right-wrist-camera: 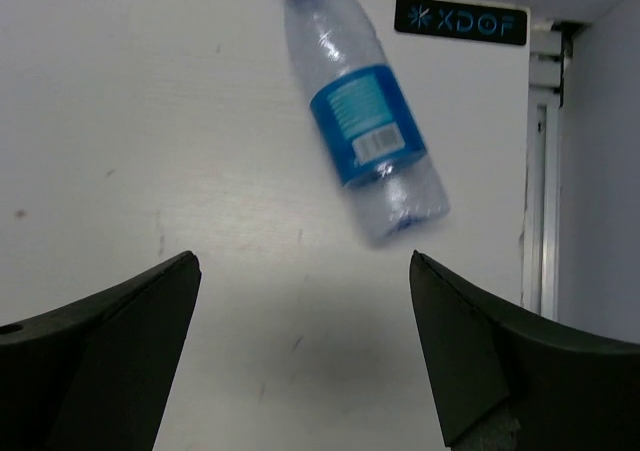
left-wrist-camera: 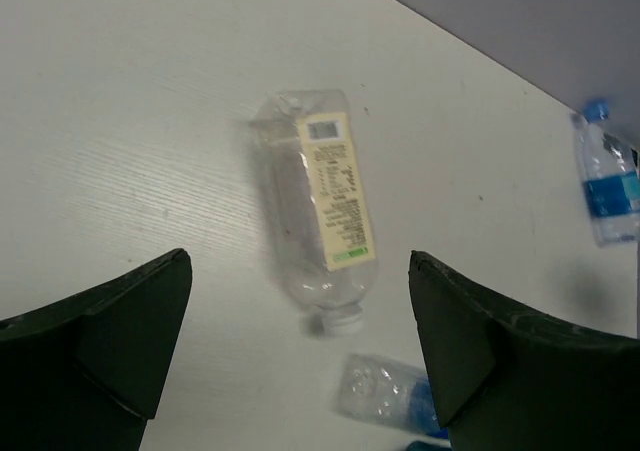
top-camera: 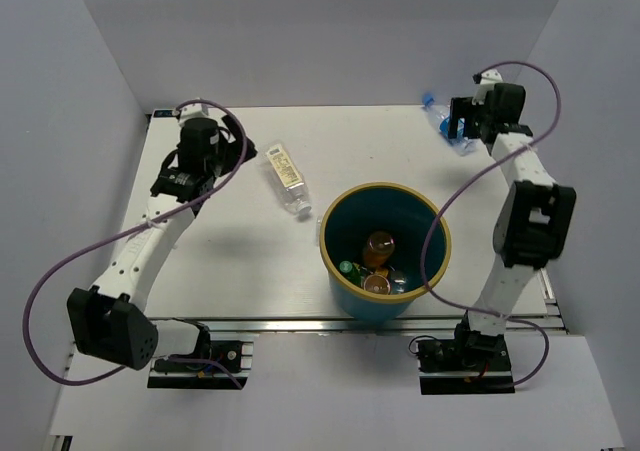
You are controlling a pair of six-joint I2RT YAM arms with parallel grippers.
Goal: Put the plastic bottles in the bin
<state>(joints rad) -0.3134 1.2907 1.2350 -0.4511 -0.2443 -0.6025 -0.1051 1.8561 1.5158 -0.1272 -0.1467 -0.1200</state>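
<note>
The teal-blue bin (top-camera: 336, 271) with a tan rim stands at the middle front. It holds an orange bottle (top-camera: 379, 248), a green one (top-camera: 347, 269) and others. The clear square cream-labelled bottle (top-camera: 285, 177) lies on its side left of the bin. In the left wrist view this bottle (left-wrist-camera: 320, 201) lies just ahead of my open, empty left gripper (left-wrist-camera: 300, 257) (top-camera: 240, 143), cap towards it. The blue-labelled bottle (top-camera: 444, 127) (right-wrist-camera: 365, 121) lies at the far right, just ahead of my open, empty right gripper (right-wrist-camera: 300, 257) (top-camera: 462, 121).
The left wrist view also shows the blue-labelled bottle (left-wrist-camera: 607, 183) at the right edge. A blurred clear and blue shape (left-wrist-camera: 385, 391) sits near its bottom edge; I cannot tell what it is. A metal rail (right-wrist-camera: 545, 171) runs along the table's right edge. Grey walls enclose the table.
</note>
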